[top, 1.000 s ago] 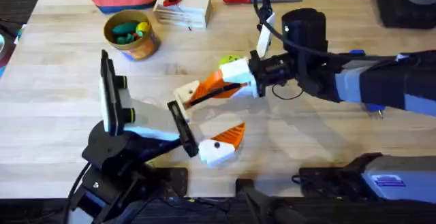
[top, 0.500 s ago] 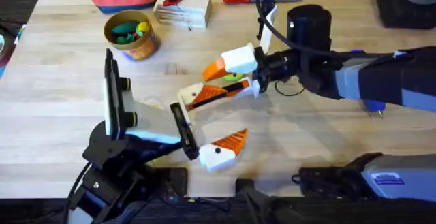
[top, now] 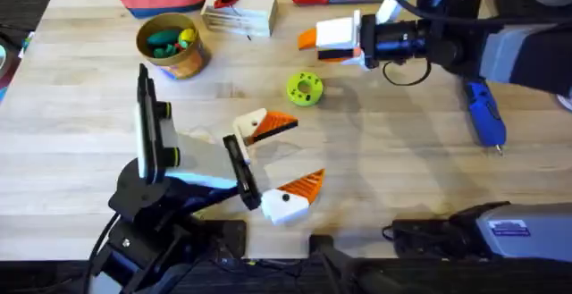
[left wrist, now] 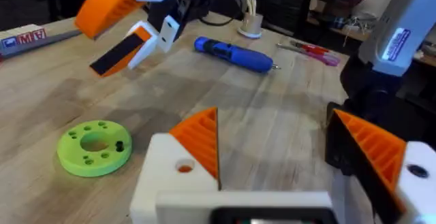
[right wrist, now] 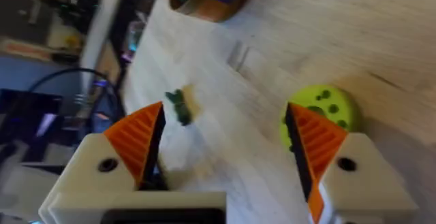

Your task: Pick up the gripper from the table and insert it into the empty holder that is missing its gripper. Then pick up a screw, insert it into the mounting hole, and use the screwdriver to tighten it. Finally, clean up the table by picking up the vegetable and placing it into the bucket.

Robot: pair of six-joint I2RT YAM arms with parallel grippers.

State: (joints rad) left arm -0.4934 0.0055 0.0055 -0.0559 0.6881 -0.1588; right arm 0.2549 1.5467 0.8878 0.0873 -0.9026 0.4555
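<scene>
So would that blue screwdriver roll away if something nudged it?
Probably: the screwdriver has a thick round handle and lies flat on the bare table, so a sideways nudge could roll it. It looks rigid, and likely fairly light.

Left arm at near-left of table, forearm angled toward centre. Left gripper (top: 279,162) raised well above the wood, white fingers with orange pads spread apart, nothing between them. Right arm reaches across far side of table, wrist turned sideways. Right gripper (top: 320,43) raised, fingers (right wrist: 136,142) parted, orange pads facing each other, empty.
</scene>
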